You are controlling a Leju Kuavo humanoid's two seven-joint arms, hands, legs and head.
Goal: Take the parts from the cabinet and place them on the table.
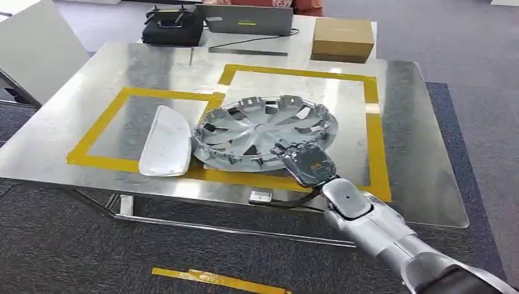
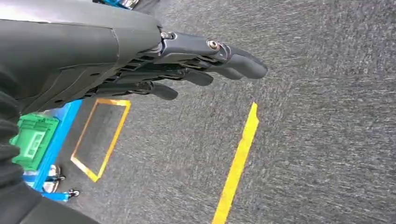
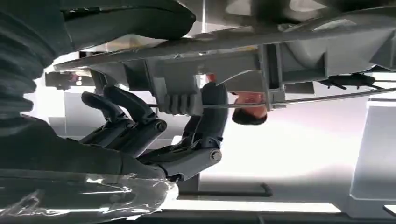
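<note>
Silver plastic wheel cover (image 1: 263, 131), round, spoked, inner side up with clips around the rim, lies on the shiny metal surface (image 1: 92, 92). It straddles the left edge of the far yellow-taped rectangle (image 1: 373, 122) and overlaps the corner of the near one (image 1: 101, 125).

Right robot hand (image 1: 303, 160) at the cover's near rim, arm reaching in from lower right. Right wrist view: dark fingers (image 3: 212, 109) curl down against the rim's upper side and a clip, thick thumb (image 3: 140, 21) on the opposite face of the rim. Reads as the rim pinched between thumb and fingers.

White curved plastic panel (image 1: 165, 142), elongated and shell-like, lies inside the near taped rectangle, just beside the wheel cover on its left; touching or not, cannot tell.

Left robot hand (image 2: 187, 65) hangs over grey carpet floor (image 2: 317, 116), fingers fairly straight and close side by side, nothing in them. Yellow tape line (image 2: 238, 158) and a taped square on the floor beneath; green crate (image 2: 32, 140) on a blue cart at the edge.

Far end of the surface: black case (image 1: 173, 27), grey laptop (image 1: 248, 19), brown cardboard box (image 1: 343, 38).
</note>
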